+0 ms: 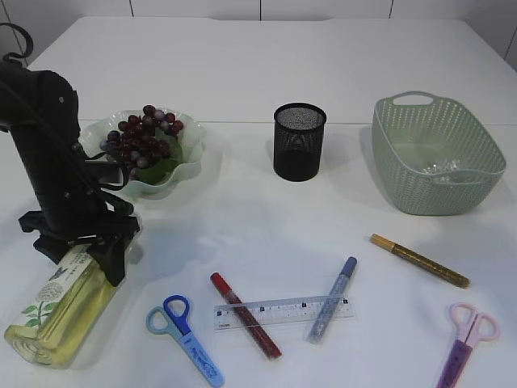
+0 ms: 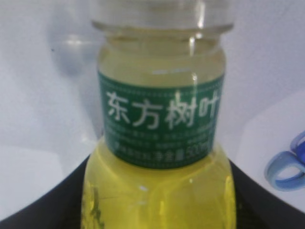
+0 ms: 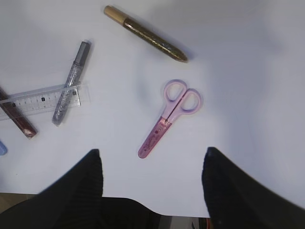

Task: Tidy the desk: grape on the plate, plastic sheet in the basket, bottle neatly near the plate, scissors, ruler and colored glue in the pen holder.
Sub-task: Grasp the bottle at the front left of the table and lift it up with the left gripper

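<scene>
A bottle of yellow liquid with a green label lies on its side at the front left. My left gripper is shut on its upper part, and the bottle fills the gap between the black fingers. The grapes rest on the green plate. Blue scissors, a clear ruler and red, silver and gold glue pens lie in front. My right gripper hangs open above pink scissors. The plastic sheet cannot be made out.
The black mesh pen holder stands at mid-table, with the green basket to its right. Pink scissors lie at the front right corner. The blue scissors' handle shows beside the bottle.
</scene>
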Robot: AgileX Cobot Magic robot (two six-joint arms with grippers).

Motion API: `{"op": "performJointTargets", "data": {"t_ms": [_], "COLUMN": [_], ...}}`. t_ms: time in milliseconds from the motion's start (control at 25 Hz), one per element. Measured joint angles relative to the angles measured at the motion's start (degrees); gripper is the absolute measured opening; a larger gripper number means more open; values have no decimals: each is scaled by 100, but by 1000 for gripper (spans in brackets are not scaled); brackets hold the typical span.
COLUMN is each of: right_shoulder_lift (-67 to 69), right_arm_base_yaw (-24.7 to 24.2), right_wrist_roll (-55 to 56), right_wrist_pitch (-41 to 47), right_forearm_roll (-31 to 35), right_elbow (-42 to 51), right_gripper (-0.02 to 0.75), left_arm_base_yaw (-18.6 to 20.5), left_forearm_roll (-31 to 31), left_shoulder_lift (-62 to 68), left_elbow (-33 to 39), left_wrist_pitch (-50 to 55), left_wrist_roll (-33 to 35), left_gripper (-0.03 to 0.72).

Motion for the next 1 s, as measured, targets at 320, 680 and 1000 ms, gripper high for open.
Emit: {"op": "performJointTargets", "data": {"t_ms": [320,680,1000], "right_shoulder_lift": [0,0,0], "right_arm_base_yaw": [0,0,0], "right_wrist_roll": [0,0,0], "right_wrist_pitch": [0,0,0], "right_forearm_roll": [0,0,0], "right_elbow": [0,0,0], "right_gripper": [512,512,512], "left_arm_base_yaw": [10,10,10], "left_forearm_roll": [-8,242,461], "left_shoulder_lift": [0,-394,-1604], "left_elbow": [0,374,676], "left_wrist_pitch": [-121,-763,-1051], "left_wrist_roll": [0,-598,-916], "left_gripper": [453,453,453]}}
